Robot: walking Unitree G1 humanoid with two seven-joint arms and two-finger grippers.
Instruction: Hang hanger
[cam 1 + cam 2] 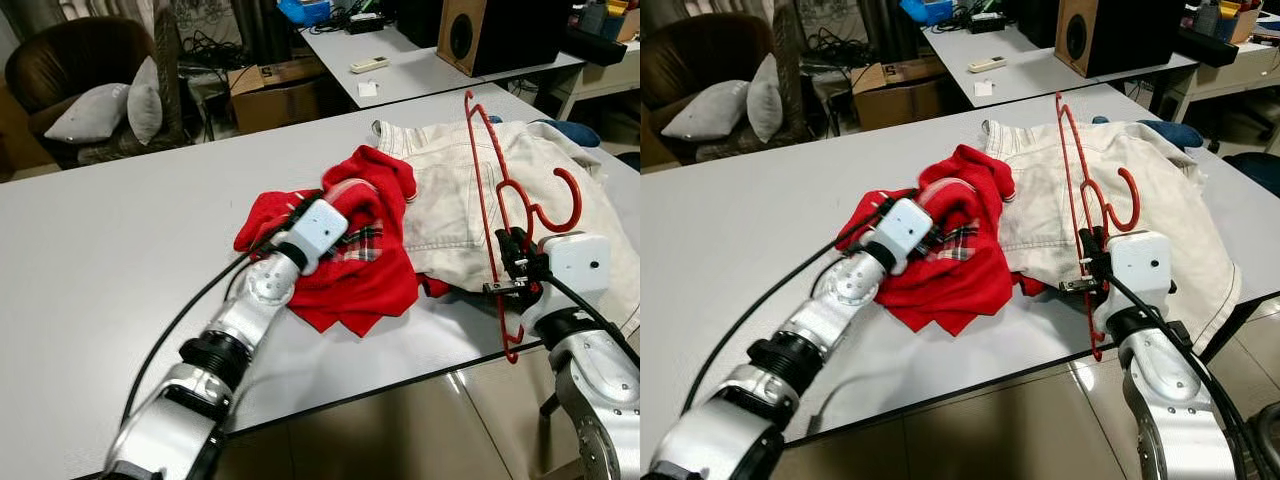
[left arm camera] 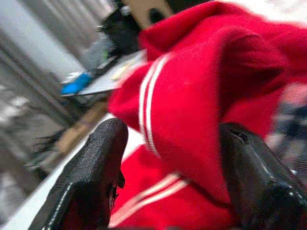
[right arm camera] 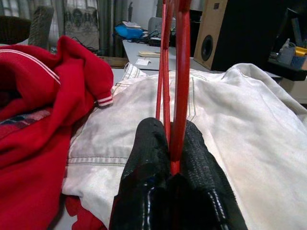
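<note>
Nearest you, at the front edge of the long white table [image 1: 110, 260], your right pincer [image 1: 514, 262] is clamped shut on the thin red wire hanger [image 1: 487, 205] — in the right wrist view its black fingers [image 3: 148, 158] press together around the red wire. The hanger stands up off the table, its lower end dipping past the table edge and its hook curling to the right above the pincer. To the left, your left pincer [image 1: 300, 212] is pushed into the crumpled red garment with white stripes and a plaid lining [image 1: 365, 270]; its fingers [image 2: 96, 177] are spread apart with a fold of the red cloth between them, and you cannot tell whether they touch it. Just behind and to the right of the red garment lies a cream denim jacket [image 1: 450, 200], spread flat under the hanger, the red cloth overlapping its near edge. Farther back, a second white table [image 1: 420, 70] carries a wooden speaker [image 1: 470, 35], and off to the far left a brown armchair [image 1: 60, 70] holds grey cushions [image 1: 110, 110].
</note>
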